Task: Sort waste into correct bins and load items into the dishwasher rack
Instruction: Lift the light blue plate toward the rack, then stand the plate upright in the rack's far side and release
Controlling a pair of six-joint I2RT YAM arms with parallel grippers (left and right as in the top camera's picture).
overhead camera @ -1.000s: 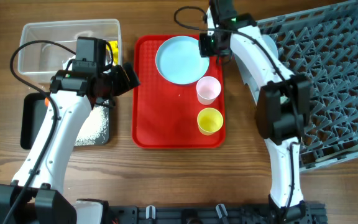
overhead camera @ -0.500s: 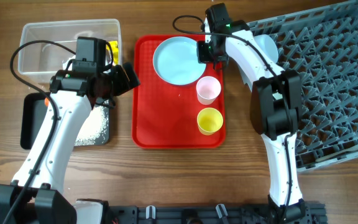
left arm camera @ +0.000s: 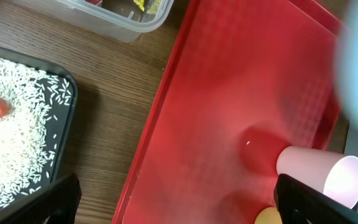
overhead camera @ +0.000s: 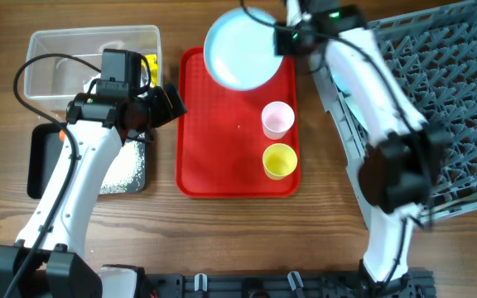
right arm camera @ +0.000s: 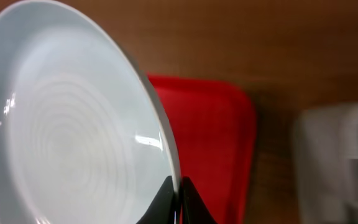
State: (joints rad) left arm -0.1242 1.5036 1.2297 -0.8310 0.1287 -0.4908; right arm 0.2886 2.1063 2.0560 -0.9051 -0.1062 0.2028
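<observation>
Pale blue plate (overhead camera: pixel 238 51) pinched at rim by right gripper (right arm camera: pixel 178 198); left gripper (left arm camera: pixel 180 202) wide open, empty

**Plate lifted from the tray**

A second ago the pale blue plate (overhead camera: pixel 237 48) lay flat on the red tray (overhead camera: pixel 222 157), with the right hand (overhead camera: pixel 286 39) at its rim. Now the hand has raised it, pinching its right edge, and the plate is tilted. Seen from overhead, it has shifted partly past the tray's far edge, over the wooden surface (overhead camera: pixel 185 25). The right arm (overhead camera: pixel 371 91) has swung rightward and appears blurred
</observation>
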